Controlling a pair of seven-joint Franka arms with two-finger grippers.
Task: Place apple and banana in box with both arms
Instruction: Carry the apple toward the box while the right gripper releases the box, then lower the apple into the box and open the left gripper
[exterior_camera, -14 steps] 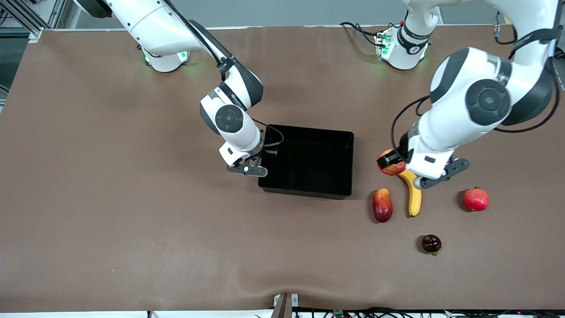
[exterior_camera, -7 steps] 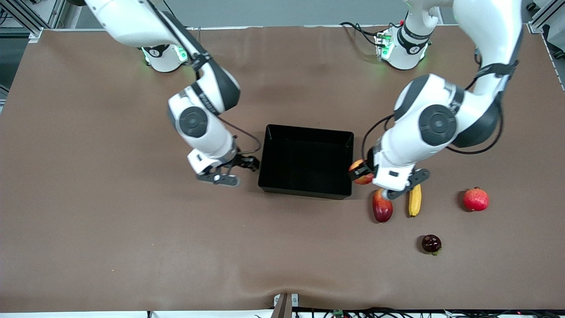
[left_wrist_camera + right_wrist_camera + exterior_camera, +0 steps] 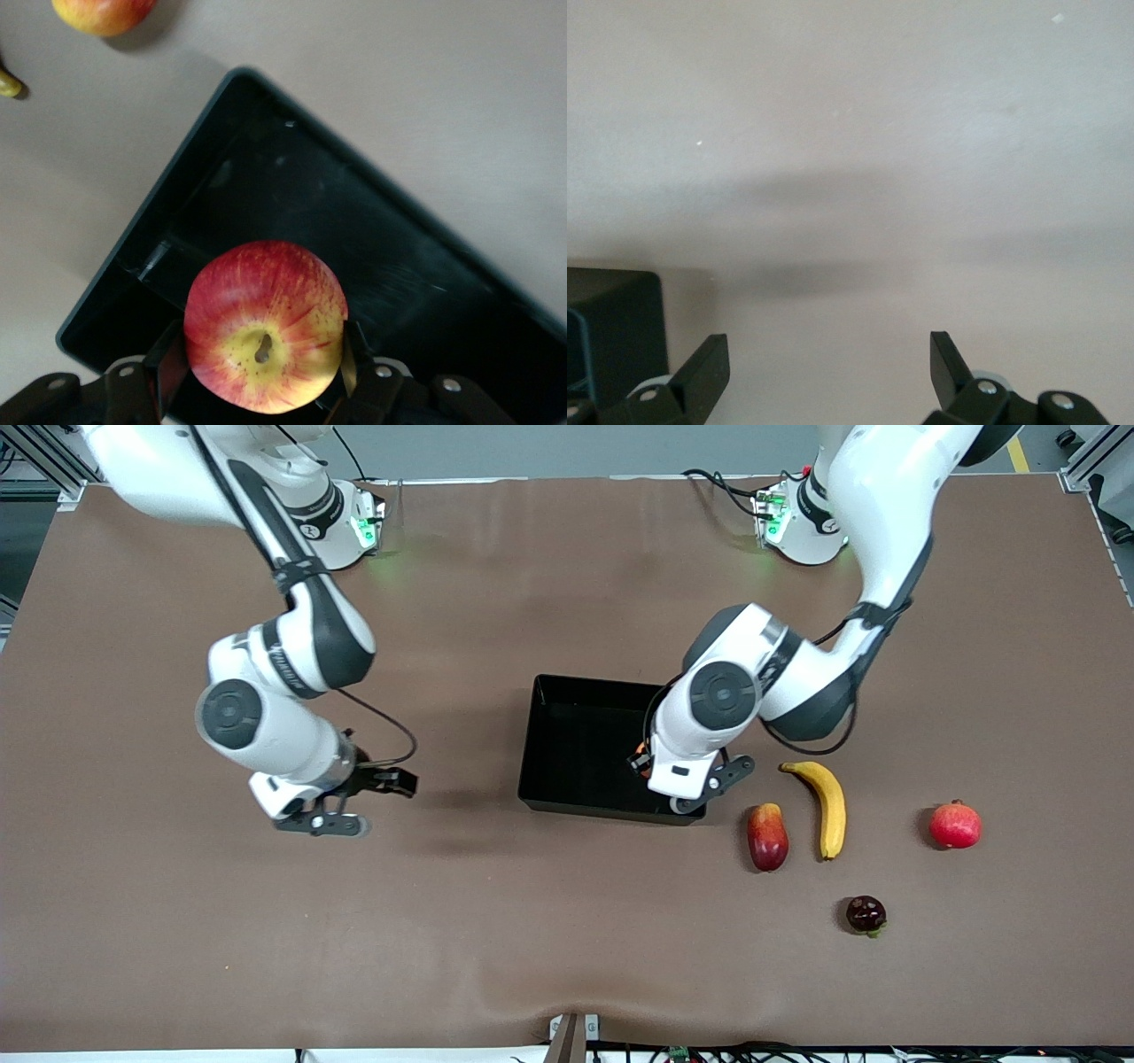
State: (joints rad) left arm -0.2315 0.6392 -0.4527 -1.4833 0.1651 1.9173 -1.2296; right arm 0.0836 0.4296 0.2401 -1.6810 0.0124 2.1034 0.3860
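The apple (image 3: pixel 264 326), red streaked over yellow, is pinched by the left gripper (image 3: pixel 264 376) above the box (image 3: pixel 372 266), stem end toward the wrist camera. The right gripper (image 3: pixel 824 372) is held spread over bare table, at lower left of the front view.

No text, label or number is showing clearly enough to be read in any view. Dark lettering is running along the band of the right arm (image 3: pixel 282 657) near its wrist, and round marks are sitting on both arm bases at 12 o'clock on the table (image 3: pixel 567 921), but none of it is making out as letters.
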